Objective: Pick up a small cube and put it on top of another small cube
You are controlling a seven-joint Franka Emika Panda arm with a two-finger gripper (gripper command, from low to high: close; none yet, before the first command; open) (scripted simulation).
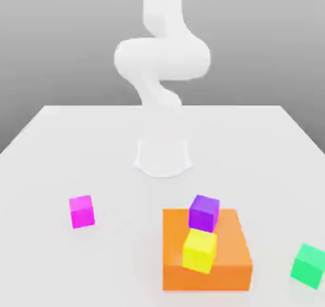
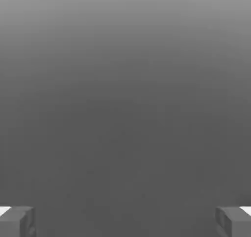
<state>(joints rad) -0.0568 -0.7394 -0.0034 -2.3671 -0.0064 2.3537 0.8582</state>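
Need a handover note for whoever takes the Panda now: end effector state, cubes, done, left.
End effector: open, nothing between the fingers.
Magenta cube: on the table, toward the exterior view's left, apart from the orange block.
Other small cubes: purple and yellow at the orange block, green at the exterior view's right edge.
Done: no pick or stack; magenta cube not on another cube.
Left: grasp magenta cube, set it on another small cube, release. Which cube is the target isn't settled by the pictures; confirm first.
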